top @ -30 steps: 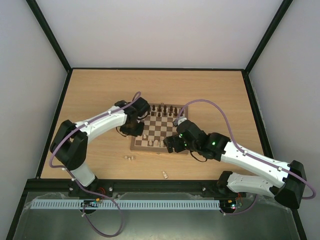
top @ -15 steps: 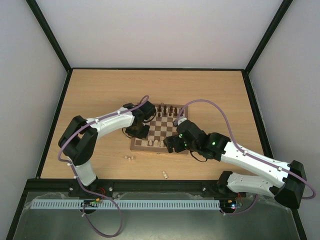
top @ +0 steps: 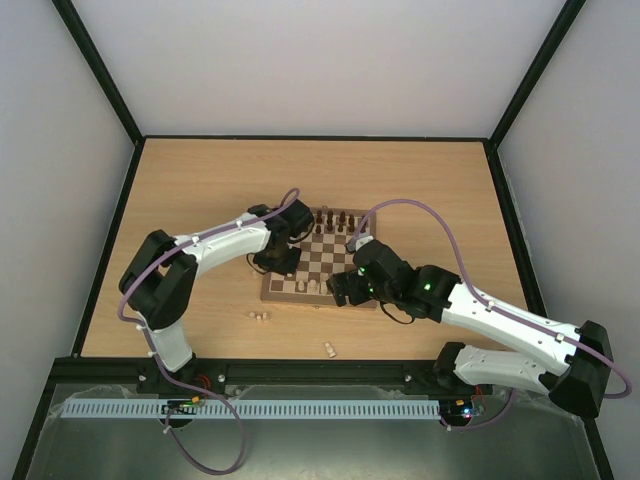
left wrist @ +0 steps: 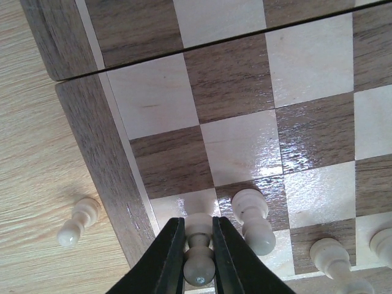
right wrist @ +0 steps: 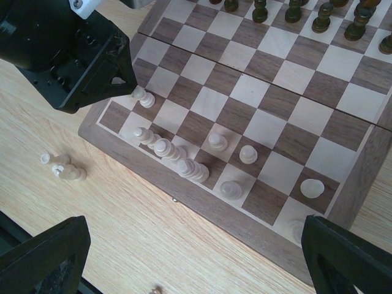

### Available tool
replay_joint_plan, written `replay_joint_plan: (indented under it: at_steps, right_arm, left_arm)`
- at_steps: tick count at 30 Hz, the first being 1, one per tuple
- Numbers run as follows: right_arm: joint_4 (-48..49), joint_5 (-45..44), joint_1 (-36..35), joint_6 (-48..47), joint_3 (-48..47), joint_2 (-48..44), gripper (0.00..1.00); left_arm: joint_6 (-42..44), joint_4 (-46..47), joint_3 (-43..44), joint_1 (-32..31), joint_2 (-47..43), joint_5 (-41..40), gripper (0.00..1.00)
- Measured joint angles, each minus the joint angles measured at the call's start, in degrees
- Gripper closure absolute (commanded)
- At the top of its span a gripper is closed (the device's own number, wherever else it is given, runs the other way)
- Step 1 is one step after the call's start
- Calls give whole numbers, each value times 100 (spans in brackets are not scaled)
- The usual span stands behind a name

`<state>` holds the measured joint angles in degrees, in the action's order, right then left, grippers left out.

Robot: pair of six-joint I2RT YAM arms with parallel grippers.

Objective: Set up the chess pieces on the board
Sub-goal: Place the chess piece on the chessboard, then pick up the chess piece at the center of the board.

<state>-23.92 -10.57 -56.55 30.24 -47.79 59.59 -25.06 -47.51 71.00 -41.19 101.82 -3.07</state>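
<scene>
Nearest us, a few pale pieces (top: 259, 316) lie loose on the table (top: 200, 190). Next we see the right gripper (right wrist: 196, 245) hanging over the board (right wrist: 269, 116) at its near edge, jaws spread wide and holding nothing. At the board's left edge, the left gripper (left wrist: 198, 229) is pinched tight on a pale pawn (left wrist: 199, 269) over a light square. Beyond, dark pieces (right wrist: 291, 12) line the far rows.
</scene>
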Motion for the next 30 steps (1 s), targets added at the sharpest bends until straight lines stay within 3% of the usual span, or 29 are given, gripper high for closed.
replay_joint_plan:
  at_steps: [18,30]
  right_arm:
    - [2,98,0,0,2,0,5]
    - [4,129,4,0,9,4,5]
  left_arm:
    - [-7,7,0,0,101,-79,78]
    - [-107,-240,310,11,-243,-168,63]
